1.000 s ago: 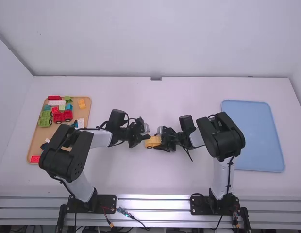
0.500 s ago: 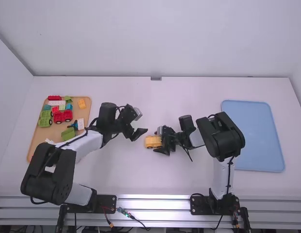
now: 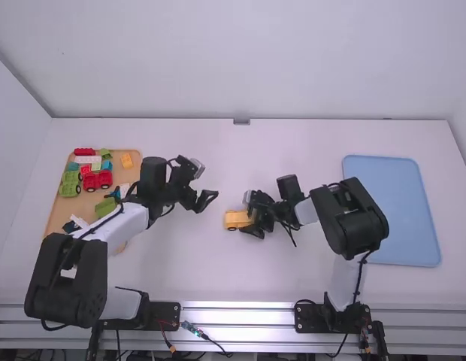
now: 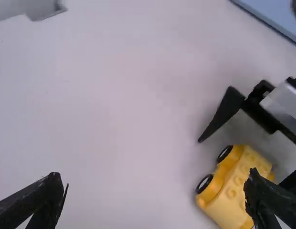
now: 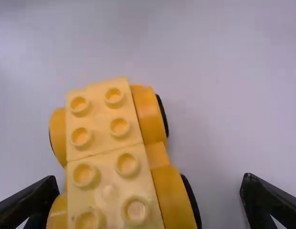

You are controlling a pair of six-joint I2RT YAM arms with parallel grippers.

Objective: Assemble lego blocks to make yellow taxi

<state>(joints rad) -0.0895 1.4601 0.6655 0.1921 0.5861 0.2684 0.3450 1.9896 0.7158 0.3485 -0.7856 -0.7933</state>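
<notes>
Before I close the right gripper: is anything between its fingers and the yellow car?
Nothing visible is in the way. The yellow car sits between the open fingers of the right gripper, close to one, with bare table toward the other.

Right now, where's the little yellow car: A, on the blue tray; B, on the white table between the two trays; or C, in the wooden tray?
B: the yellow car sits on the white table by the open right hand, with the wooden tray and blue tray off to either side.
</notes>
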